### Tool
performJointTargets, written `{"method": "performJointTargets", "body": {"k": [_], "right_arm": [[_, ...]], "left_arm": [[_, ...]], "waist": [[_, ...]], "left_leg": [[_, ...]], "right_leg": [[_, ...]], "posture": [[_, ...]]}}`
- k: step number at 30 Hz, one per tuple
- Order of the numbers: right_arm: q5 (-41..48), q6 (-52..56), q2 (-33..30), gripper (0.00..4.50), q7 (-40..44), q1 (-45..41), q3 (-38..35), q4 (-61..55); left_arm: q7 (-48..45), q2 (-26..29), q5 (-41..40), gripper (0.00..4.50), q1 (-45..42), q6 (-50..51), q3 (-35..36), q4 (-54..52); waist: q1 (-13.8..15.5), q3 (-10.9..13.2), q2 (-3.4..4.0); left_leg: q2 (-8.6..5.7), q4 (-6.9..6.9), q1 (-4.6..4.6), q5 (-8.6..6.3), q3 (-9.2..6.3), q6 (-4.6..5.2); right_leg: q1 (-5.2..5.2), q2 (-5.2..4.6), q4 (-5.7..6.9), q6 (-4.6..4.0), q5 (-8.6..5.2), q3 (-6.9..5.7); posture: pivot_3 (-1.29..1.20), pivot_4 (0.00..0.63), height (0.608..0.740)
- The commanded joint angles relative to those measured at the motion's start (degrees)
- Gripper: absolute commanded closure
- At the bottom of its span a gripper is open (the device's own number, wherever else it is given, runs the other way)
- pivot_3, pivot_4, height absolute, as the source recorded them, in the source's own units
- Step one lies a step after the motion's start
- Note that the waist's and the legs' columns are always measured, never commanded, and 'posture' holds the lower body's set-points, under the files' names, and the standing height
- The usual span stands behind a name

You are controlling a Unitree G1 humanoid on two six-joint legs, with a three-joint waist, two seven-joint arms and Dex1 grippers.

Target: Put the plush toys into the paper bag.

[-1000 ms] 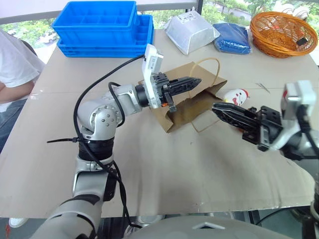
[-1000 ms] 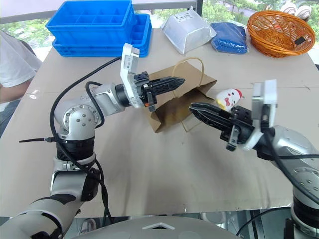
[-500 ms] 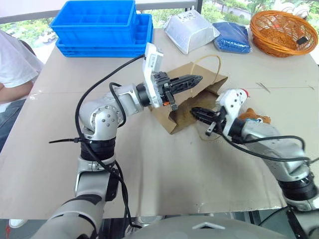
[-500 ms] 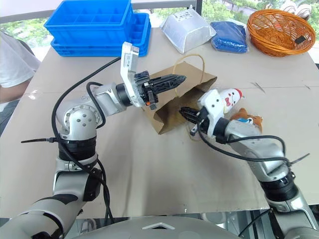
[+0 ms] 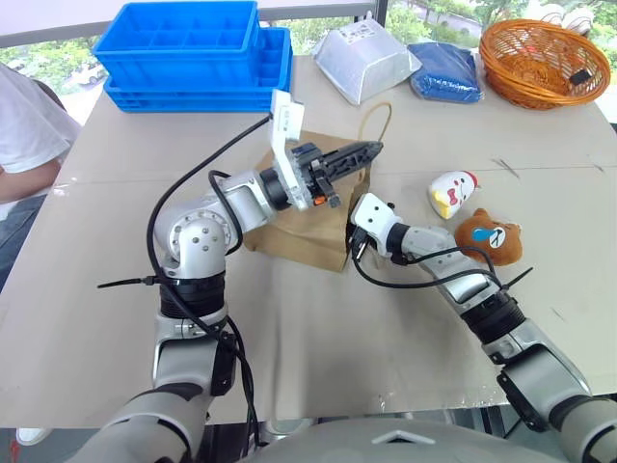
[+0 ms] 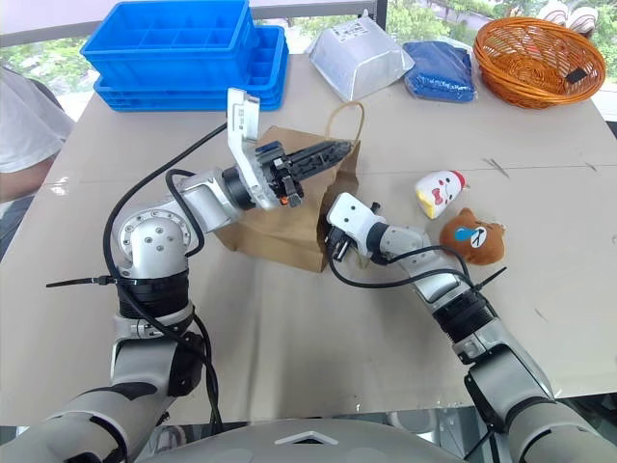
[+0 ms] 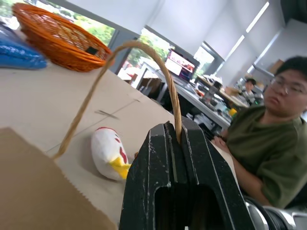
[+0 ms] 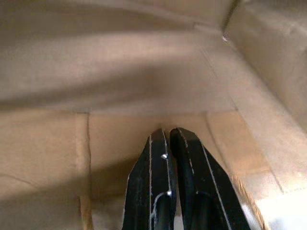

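Observation:
The brown paper bag [image 5: 294, 231] rests on the table, its mouth held up. My left gripper [image 5: 367, 149] is shut on one cord handle [image 7: 144, 52] of the bag, and the cord runs between the fingers [image 7: 192, 158]. My right gripper [image 8: 168, 135] is shut and empty. It reaches inside the bag, with brown paper all round it, and the bag's edge hides its fingers in the eye views. The white chicken plush [image 5: 451, 193] and the brown bear head [image 5: 489, 239] lie on the table to the right of the bag, beside my right forearm.
Stacked blue crates [image 5: 193, 48], a white-grey pouch [image 5: 368, 60], a blue cloth bundle [image 5: 445, 69] and an orange basket [image 5: 540, 58] line the far edge. A person's sleeve [image 5: 24, 135] is at the left edge. A seated person [image 7: 268, 143] is beyond the table.
My right arm swung down and to the left, and its shut gripper went into the bag's mouth. The bag now stands further left. The bear has come into view.

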Motion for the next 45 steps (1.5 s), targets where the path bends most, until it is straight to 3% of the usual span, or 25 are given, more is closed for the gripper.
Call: {"method": "performJointTargets", "body": {"k": [1,6,11,16,20,23,26,29,31,34,39,42,45], "right_arm": [[-2.17,-0.16,-1.9,4.43,4.62,3.72,1.78,0.43],[-2.98,2.62,-1.91,4.43,4.85,6.03,-0.09,-1.54],[-2.27,7.55,0.28,4.43,0.89,6.62,-4.64,-4.83],[0.27,12.52,1.1,4.43,-0.92,8.44,-9.9,-15.52],[2.14,14.27,1.03,4.43,-2.51,10.76,-14.16,-27.88],[6.84,22.22,1.97,4.43,-4.31,12.15,-18.77,-38.67],[11.63,30.87,1.19,3.59,-5.06,14.09,-22.8,-48.44],[16.42,39.2,-0.66,2.35,-5.98,15.4,-28.2,-56.64],[20.46,46.53,-2.92,1.65,-6.96,15.26,-36.46,-61.69],[21.48,52.32,-8.18,0.15,-7.7,15.08,-41.87,-64.19],[14.51,50.92,-17.7,0.06,-10.08,17.24,-39.12,-55.01],[12.34,48.07,-14.27,0.06,-13.07,12.66,-34.77,-44.81],[9.31,45.35,-6.51,0.06,-18.88,5.08,-31.65,-29.79]], "left_arm": [[2.94,1.22,-3.8,4.5,-1.51,-1.51,6.83,-2.14],[4.24,4.66,-6.73,4.5,-1.17,-0.86,10.89,-2.9],[1.22,8.18,-8.4,4.5,0.38,-0.41,10.65,-4.53],[-9.02,14.48,-2.77,4.5,1.44,-3.99,4.9,-6.05],[-20.28,17.58,6.53,4.5,2.17,-15.39,-0.9,-5.74],[-27.21,18.41,10.0,4.5,0.7,-20.65,-3.51,-2.78],[-32.41,18.36,13.39,4.5,-0.55,-25.57,-5.58,0.34],[-35.46,17.66,16.33,4.5,-1.58,-29.62,-6.92,3.67],[-36.08,16.5,17.92,4.5,-2.72,-32.08,-7.38,5.81],[-36.55,15.61,20.03,4.5,-3.08,-34.45,-8.0,7.03],[-33.2,12.53,23.19,4.5,-2.88,-36.66,-8.27,7.05],[-31.51,10.81,23.8,4.5,-2.67,-36.55,-8.38,6.25],[-30.52,10.4,24.9,4.5,-2.23,-36.58,-8.83,5.39]], "waist": [[-0.05,-0.01,-0.01],[-0.02,-0.1,-0.03],[0.02,-0.16,-0.13],[0.13,-0.15,-0.12],[0.14,-0.12,-0.09],[0.11,-0.11,-0.08],[0.23,-0.1,-0.08],[0.23,-0.1,-0.08],[0.27,-0.09,-0.08],[0.31,-0.09,-0.08],[0.15,-0.09,-0.09],[-0.22,-0.09,-0.1],[-0.68,-0.07,-0.14]], "left_leg": [[0.01,0.0,0.02,0.0,-0.01,0.0],[0.05,-0.02,0.11,0.02,-0.05,-0.04],[-0.01,-0.01,0.11,0.04,-0.03,-0.07],[-0.03,-0.02,0.06,0.06,-0.11,-0.12],[-0.1,-0.05,0.02,0.06,-0.06,-0.12],[-0.09,-0.06,-0.01,0.06,-0.06,-0.12],[-0.06,-0.07,-0.03,0.06,-0.1,-0.11],[-0.07,-0.07,-0.04,0.05,-0.08,-0.08],[-0.07,-0.06,-0.05,0.0,-0.07,0.01],[-0.09,-0.04,-0.08,-0.07,-0.07,0.15],[-0.11,-0.06,-0.07,-0.12,-0.03,0.23],[-0.08,-0.06,0.0,-0.12,0.13,0.24],[0.01,-0.02,0.02,-0.11,0.19,0.23]], "right_leg": [[0.0,-0.01,0.03,0.0,0.0,0.03],[0.0,0.02,0.18,-0.01,-0.01,0.06],[0.02,-0.01,0.18,-0.01,-0.01,0.04],[-0.01,0.0,0.22,-0.02,-0.01,0.01],[-0.03,0.01,0.18,-0.02,-0.02,-0.01],[-0.05,0.03,0.11,-0.02,-0.02,-0.03],[-0.06,0.09,0.11,-0.02,-0.02,-0.07],[-0.04,0.09,0.06,-0.02,-0.02,-0.06],[-0.04,0.09,0.06,-0.01,-0.03,-0.05],[-0.02,0.09,0.01,0.0,-0.02,-0.05],[-0.01,0.11,-0.01,0.0,-0.03,-0.04],[-0.01,0.19,-0.01,0.0,-0.02,0.09],[-0.02,0.28,0.02,-0.01,-0.01,0.14]], "posture": [[0.0,0.15,0.74],[0.0,0.15,0.74],[0.0,0.15,0.74],[0.0,0.15,0.74],[0.0,0.15,0.74],[0.0,0.15,0.74],[0.0,0.15,0.74],[0.0,0.15,0.74],[0.0,0.15,0.74],[0.0,0.15,0.74],[0.0,0.15,0.74],[0.0,0.15,0.74],[0.0,0.15,0.74]]}}
